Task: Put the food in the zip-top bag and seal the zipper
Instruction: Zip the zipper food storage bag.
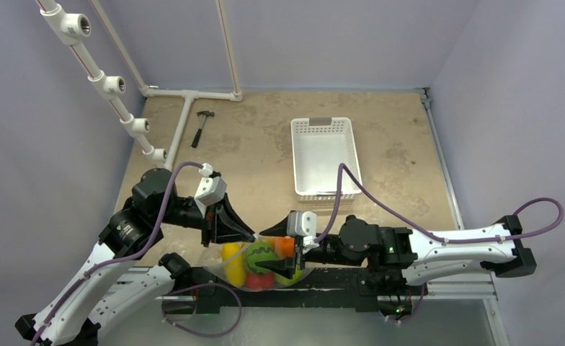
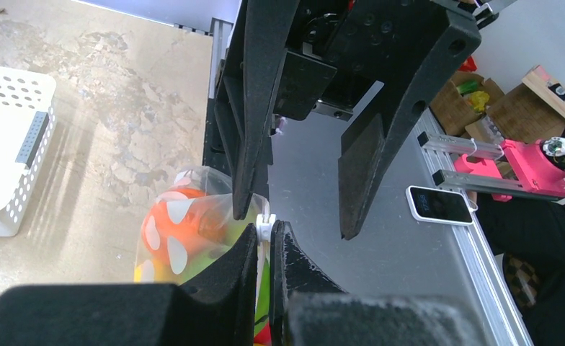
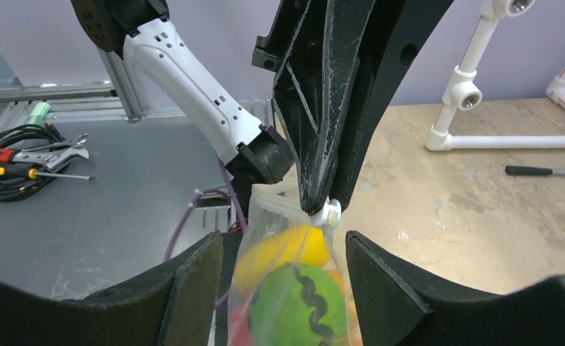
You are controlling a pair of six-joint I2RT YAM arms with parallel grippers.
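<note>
Tan, scuffed table (image 1: 265, 137) with purple walls round it. Far left there's a white pipe frame (image 1: 186, 94) and a little hammer (image 1: 202, 128) lying beside it, neither in play. Next over, the left gripper (image 2: 267, 249) is pinched shut on the top edge of the zip-top bag (image 3: 269, 209), right at a small white tab (image 3: 330, 213). The bag sits at the near edge of the table between the two arms, with the food (image 3: 294, 303) already inside it (I can pick out yellow, green, orange and red). The right gripper (image 3: 285, 245) has its jaws spread wide either side of the bag, not gripping anything as far as I can see. Further right and back is the white basket (image 1: 297, 158). My guess on handling: the bag is thin, floppy and probably slick, and the fruit will make it sag, so grab the stiffer mouth edge, not the film. I can't make out the zipper itself, since it's clear plastic and partly hidden by the fingers, so I can't say if it's sealed. I can't count the fruit either.
</note>
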